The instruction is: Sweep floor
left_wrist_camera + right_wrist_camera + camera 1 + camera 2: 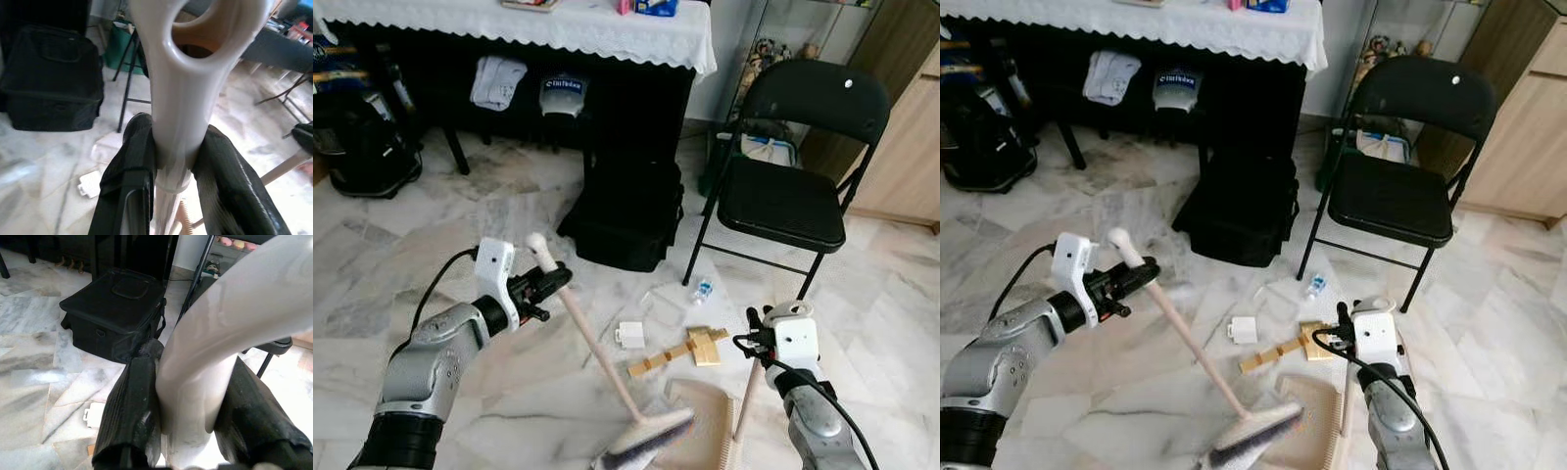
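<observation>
The robot's left hand [551, 281] pinched a broom [597, 357] handle, bristles at the dustpan [705, 423], whose handle the right hand [766, 338] clamped. Scraps [677, 351] and a white piece [629, 334] lay unswept on the marble floor [489, 206]: sweeping looked barely begun.

I see worktop [607, 34] at far side, bag [625, 211] on floor before it. Chair [798, 166] right of bag. Vacuum-like appliance [362, 147] far left on floor. Near me: small box [630, 334], wooden pieces [690, 350] and small bottle [702, 290] lie on floor between bag and dustpan [700, 421]. My left tool [546, 283] clamps brush handle [592, 343] near its top; brush head [641, 439] down at floor, touching dustpan's left edge. My right tool [766, 338] grips dustpan handle [747, 397], right of brush.
</observation>
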Controlling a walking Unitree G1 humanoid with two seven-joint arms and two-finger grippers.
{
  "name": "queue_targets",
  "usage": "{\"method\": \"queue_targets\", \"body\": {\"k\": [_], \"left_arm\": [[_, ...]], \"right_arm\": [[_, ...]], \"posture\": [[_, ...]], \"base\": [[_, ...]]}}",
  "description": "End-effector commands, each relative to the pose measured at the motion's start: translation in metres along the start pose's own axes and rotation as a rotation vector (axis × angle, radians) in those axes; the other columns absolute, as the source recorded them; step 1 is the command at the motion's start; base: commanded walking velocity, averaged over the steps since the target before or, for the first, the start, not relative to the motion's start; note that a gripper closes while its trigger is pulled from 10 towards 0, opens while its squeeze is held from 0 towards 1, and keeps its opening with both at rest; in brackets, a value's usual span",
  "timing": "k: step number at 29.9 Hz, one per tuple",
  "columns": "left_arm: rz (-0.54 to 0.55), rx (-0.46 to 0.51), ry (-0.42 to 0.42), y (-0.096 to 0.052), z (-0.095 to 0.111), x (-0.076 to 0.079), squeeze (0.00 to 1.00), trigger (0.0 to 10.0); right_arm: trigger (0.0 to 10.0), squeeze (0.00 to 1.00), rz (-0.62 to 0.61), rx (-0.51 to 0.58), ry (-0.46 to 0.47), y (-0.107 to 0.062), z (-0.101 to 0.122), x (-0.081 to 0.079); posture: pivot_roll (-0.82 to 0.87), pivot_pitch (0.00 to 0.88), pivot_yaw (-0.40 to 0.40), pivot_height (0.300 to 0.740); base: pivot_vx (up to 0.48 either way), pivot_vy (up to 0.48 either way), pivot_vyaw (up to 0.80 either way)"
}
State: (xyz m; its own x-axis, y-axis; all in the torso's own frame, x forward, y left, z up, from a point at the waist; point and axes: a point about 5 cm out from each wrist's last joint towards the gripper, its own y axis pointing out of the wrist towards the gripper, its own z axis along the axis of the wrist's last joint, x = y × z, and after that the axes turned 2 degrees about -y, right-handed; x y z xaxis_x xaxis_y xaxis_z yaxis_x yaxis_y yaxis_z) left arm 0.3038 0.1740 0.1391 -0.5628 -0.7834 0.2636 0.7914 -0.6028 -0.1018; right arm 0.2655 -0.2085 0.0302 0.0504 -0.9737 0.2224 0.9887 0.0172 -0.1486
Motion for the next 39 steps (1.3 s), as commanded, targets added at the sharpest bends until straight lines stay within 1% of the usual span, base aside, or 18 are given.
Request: {"method": "queue_targets", "body": {"k": [1, 2, 4, 5, 7, 10, 11, 12, 14, 16, 21, 26, 29, 30, 32, 35, 36, 39], "left_arm": [[-0.016, 0.063, 0.017, 0.0, 0.016, 0.003, 0.0, 10.0], [0.067, 0.131, 0.029, 0.001, 0.028, -0.005, 0.0, 10.0], [0.111, 0.159, 0.035, 0.001, 0.032, -0.009, 0.0, 10.0], [0.185, 0.204, 0.049, -0.001, 0.041, -0.016, 0.0, 10.0], [0.221, 0.229, 0.06, -0.002, 0.046, -0.019, 0.0, 10.0], [0.289, 0.259, 0.132, -0.006, 0.055, -0.025, 0.0, 10.0], [0.311, 0.242, 0.183, -0.007, 0.055, -0.027, 0.0, 10.0], [0.311, 0.242, 0.183, -0.007, 0.055, -0.027, 0.0, 10.0], [0.36, 0.191, 0.286, -0.008, 0.047, -0.032, 0.0, 10.0], [0.374, 0.181, 0.304, -0.008, 0.044, -0.033, 0.0, 10.0], [0.541, 0.129, 0.414, -0.013, 0.023, -0.046, 0.0, 10.0], [0.613, 0.096, 0.451, -0.021, 0.013, -0.055, 0.0, 10.0], [0.575, 0.004, 0.531, -0.026, 0.008, -0.059, 0.0, 10.0], [0.542, -0.058, 0.584, -0.028, 0.006, -0.062, 0.0, 10.0], [0.492, -0.102, 0.606, -0.028, 0.004, -0.062, 0.0, 10.0], [0.354, -0.145, 0.586, -0.026, 0.0, -0.055, 0.0, 10.0], [0.251, -0.175, 0.55, -0.026, -0.002, -0.047, 0.0, 10.0], [0.131, -0.199, 0.494, -0.028, 0.0, -0.037, 0.0, 10.0]], "right_arm": [[10.0, 0.0, -0.011, -0.005, -0.013, -0.001, -0.002, 0.005], [10.0, 0.0, -0.01, -0.005, -0.014, 0.0, -0.001, 0.005], [10.0, 0.0, -0.01, -0.005, -0.014, 0.0, -0.001, 0.005], [10.0, 0.0, -0.01, -0.005, -0.014, 0.001, -0.001, 0.005], [10.0, 0.0, -0.01, -0.004, -0.014, 0.001, -0.001, 0.005], [10.0, 0.0, -0.008, -0.004, -0.012, 0.001, -0.001, 0.004], [10.0, 0.0, -0.007, -0.004, -0.012, 0.001, -0.001, 0.003], [10.0, 0.0, -0.007, -0.004, -0.012, 0.001, -0.001, 0.003], [10.0, 0.0, -0.006, -0.003, -0.009, 0.001, -0.001, 0.002], [10.0, 0.0, -0.006, -0.003, -0.008, 0.001, -0.001, 0.002], [10.0, 0.0, -0.009, -0.001, -0.006, 0.001, -0.002, 0.001], [10.0, 0.0, -0.013, 0.001, -0.006, 0.0, -0.002, 0.002], [10.0, 0.0, -0.014, -0.002, -0.01, 0.0, -0.003, 0.003], [10.0, 0.0, -0.014, -0.003, -0.011, 0.0, -0.003, 0.004], [10.0, 0.0, -0.013, -0.002, -0.011, 0.001, -0.003, 0.003], [10.0, 0.0, -0.012, 0.002, -0.01, 0.002, -0.001, 0.003], [10.0, 0.0, -0.012, 0.003, -0.009, 0.003, 0.0, 0.002], [10.0, 0.0, -0.013, 0.005, -0.009, 0.003, 0.0, 0.003]], "posture": [[-0.04, 0.105, -0.08, 0.74], [-0.03, 0.102, -0.079, 0.74], [-0.03, 0.102, -0.079, 0.74], [-0.04, 0.099, -0.079, 0.74], [-0.03, 0.099, -0.079, 0.74], [-0.03, 0.096, -0.077, 0.74], [-0.03, 0.094, -0.075, 0.74], [-0.03, 0.094, -0.075, 0.74], [-0.03, 0.092, -0.072, 0.74], [-0.03, 0.091, -0.069, 0.74], [-0.04, 0.084, -0.063, 0.74], [-0.04, 0.08, -0.062, 0.74], [-0.03, 0.078, -0.063, 0.74], [-0.03, 0.077, -0.063, 0.74], [-0.03, 0.078, -0.064, 0.74], [-0.03, 0.083, -0.066, 0.74], [-0.03, 0.085, -0.067, 0.74], [-0.03, 0.089, -0.068, 0.74]], "base": [[0.0, 0.0, 0.0], [0.0, 0.0, 0.0], [0.0, 0.0, 0.0], [0.0, 0.0, 0.0], [0.0, 0.0, 0.0], [0.0, 0.0, 0.0], [0.0, 0.0, 0.0], [0.0, 0.0, 0.0], [0.0, 0.0, 0.0], [0.0, 0.0, 0.0], [0.0, 0.0, 0.0], [0.0, 0.0, 0.0], [0.0, 0.0, 0.0], [0.0, 0.0, 0.0], [0.0, 0.0, 0.0], [0.0, 0.0, 0.0], [0.0, 0.0, 0.0], [0.0, 0.0, 0.0]]}}
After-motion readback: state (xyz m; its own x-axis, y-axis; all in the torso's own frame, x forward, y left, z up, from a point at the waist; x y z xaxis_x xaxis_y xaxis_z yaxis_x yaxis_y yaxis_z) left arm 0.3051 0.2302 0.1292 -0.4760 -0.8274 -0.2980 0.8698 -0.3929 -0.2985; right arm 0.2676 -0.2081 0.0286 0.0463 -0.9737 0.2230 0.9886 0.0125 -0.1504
